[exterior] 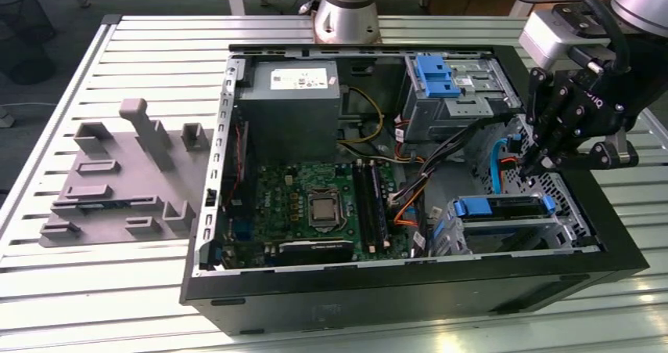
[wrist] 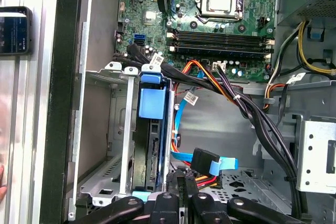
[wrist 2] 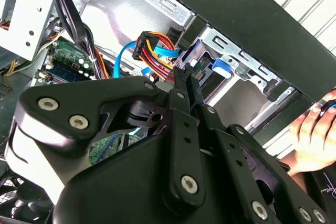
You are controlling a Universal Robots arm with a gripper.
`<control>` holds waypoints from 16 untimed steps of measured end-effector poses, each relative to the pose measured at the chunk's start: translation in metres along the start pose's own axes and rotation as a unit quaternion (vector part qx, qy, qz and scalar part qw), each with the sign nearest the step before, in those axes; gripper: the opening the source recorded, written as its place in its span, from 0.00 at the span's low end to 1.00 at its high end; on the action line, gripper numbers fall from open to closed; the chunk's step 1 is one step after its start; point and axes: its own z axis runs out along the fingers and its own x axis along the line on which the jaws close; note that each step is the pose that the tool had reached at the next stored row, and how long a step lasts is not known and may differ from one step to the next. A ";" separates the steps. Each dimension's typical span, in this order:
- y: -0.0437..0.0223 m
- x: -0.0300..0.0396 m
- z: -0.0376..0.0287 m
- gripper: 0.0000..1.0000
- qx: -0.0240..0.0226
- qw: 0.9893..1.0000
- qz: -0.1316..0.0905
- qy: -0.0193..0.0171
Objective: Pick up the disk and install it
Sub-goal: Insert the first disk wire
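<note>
Disk (wrist: 148, 145) sits upright in its metal bay (wrist: 100, 182), just beside the hand (wrist: 181, 182), whose fingers are pressed together.

The disk (wrist: 149, 145), dark and edge-on with a blue carrier (exterior: 503, 206), sits upright in the metal drive cage (wrist: 102, 182), just beside the gripper (wrist: 181, 182).

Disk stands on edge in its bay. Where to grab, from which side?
Probably the disk by its blue frame end, from the case opening: the bay walls flank both flat faces, leaving just that edge exposed.
</note>
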 end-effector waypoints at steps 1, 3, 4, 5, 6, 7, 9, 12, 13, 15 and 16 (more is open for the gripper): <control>0.0000 0.0000 0.0000 0.16 0.000 1.000 0.000 0.000; 0.0004 -0.0001 0.0006 0.16 0.000 1.000 0.007 0.000; 0.0004 -0.0001 0.0011 0.16 0.000 1.000 0.013 0.000; 0.0005 -0.0001 0.0014 0.16 -0.001 1.000 0.018 0.000; 0.0005 -0.0001 0.0017 0.16 -0.001 1.000 0.020 0.000; 0.0006 0.0005 0.0018 0.16 -0.001 1.000 0.020 0.000; 0.0012 0.0041 0.0022 0.16 -0.001 1.000 0.019 0.000; 0.0013 0.0094 0.0027 0.16 -0.001 1.000 0.019 0.000; 0.0014 0.0108 0.0028 0.16 -0.001 1.000 0.019 0.000; 0.0018 0.0128 0.0032 0.16 0.000 1.000 0.019 0.000; 0.0023 0.0129 0.0039 0.16 0.000 1.000 0.019 -0.001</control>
